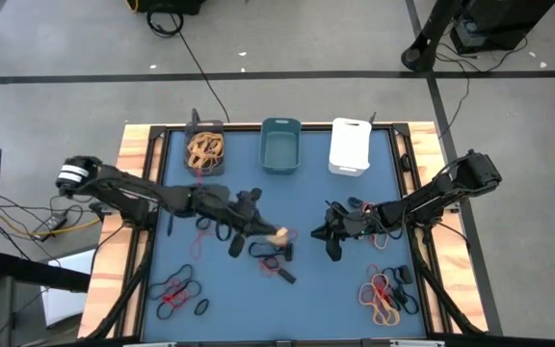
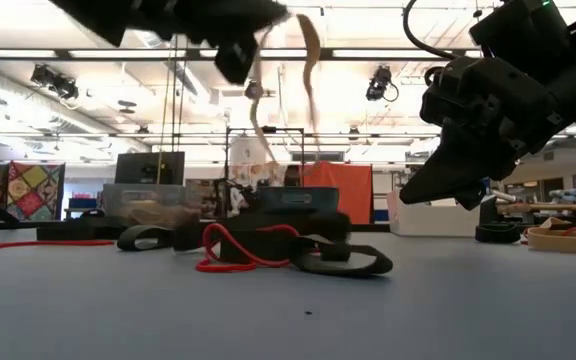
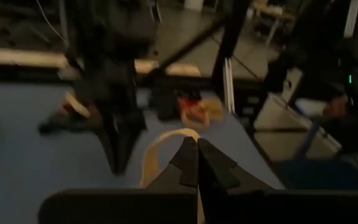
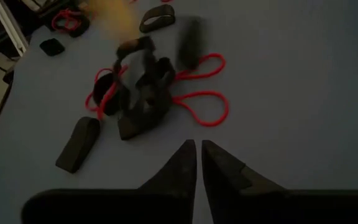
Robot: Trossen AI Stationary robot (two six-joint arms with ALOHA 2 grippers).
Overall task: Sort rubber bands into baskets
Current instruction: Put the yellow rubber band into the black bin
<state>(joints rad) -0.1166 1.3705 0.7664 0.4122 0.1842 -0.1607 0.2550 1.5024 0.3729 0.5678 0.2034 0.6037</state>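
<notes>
Your left gripper (image 1: pixel 276 234) is pinched shut on a tan band (image 3: pixel 157 149), lifted clear of the mat so it can travel to a bin. Your right gripper (image 1: pixel 333 234) hovers over bare mat to the right of the centre pile (image 4: pixel 148 93) of red and black bands, jaws nearly together and holding nothing. Further out, the dark bin (image 1: pixel 204 149) already holds tan bands, likely this one's home; the teal bin (image 1: pixel 280 147) looks empty, and the white bin (image 1: pixel 350 146) shows no contents.
</notes>
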